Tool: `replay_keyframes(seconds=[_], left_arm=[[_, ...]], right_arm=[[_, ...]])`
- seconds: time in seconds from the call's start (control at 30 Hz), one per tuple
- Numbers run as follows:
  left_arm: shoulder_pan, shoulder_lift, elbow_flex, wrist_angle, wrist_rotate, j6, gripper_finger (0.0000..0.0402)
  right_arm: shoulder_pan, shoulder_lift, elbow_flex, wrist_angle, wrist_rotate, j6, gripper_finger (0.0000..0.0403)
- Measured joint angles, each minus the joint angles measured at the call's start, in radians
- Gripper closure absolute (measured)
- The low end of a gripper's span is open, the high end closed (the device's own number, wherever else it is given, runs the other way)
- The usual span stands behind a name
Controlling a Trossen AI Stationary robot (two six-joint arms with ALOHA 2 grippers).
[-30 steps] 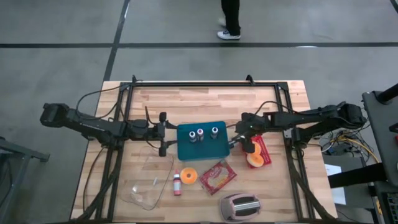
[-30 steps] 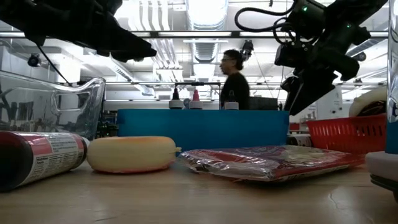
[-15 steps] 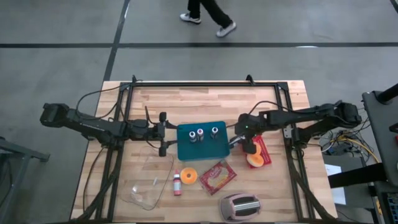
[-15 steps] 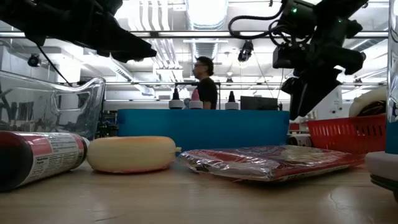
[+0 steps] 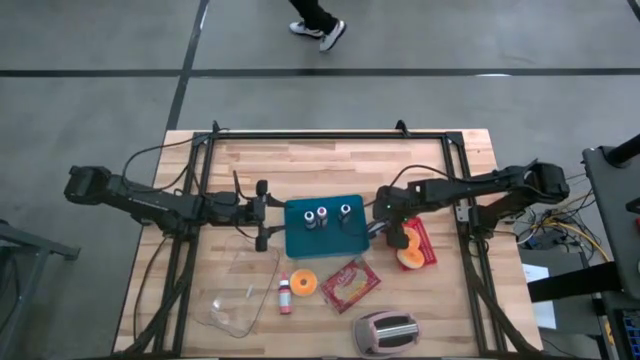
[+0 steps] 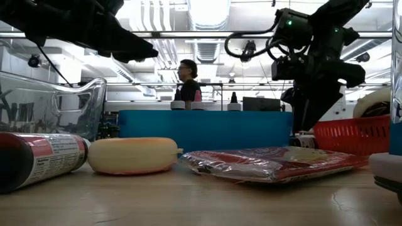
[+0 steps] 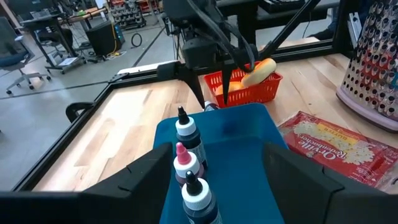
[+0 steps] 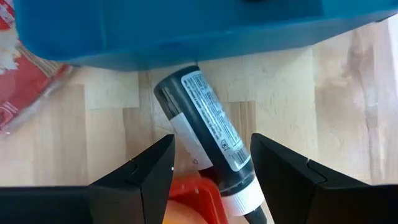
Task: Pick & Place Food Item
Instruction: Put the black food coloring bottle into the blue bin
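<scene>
A dark bottle (image 8: pixel 208 146) with a white barcode label and white cap lies flat on the wood against the blue tray (image 8: pixel 168 28), base toward the tray and cap seemingly at the red basket (image 8: pixel 199 196), under the right gripper's (image 8: pixel 211 168) open, empty jaws; the left gripper (image 7: pixel 214 171) waits open across the tray.

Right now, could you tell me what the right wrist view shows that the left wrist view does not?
Only the right wrist view shows a dark bottle lying on the wood beside the blue tray, between the right gripper's open fingers. Only the left wrist view shows three dropper bottles standing on the tray and a metal grater. Both show the tray, a popcorn packet and the red basket.
</scene>
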Motion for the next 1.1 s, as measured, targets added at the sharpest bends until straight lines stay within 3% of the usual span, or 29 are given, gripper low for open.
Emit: replay_keyframes(seconds=[1.1], left_arm=[[0.001, 0.0, 0.0, 0.0, -0.001, 0.004, 0.0149]], right_arm=[[0.0, 0.061, -0.002, -0.035, -0.11, -0.114, 0.0197]])
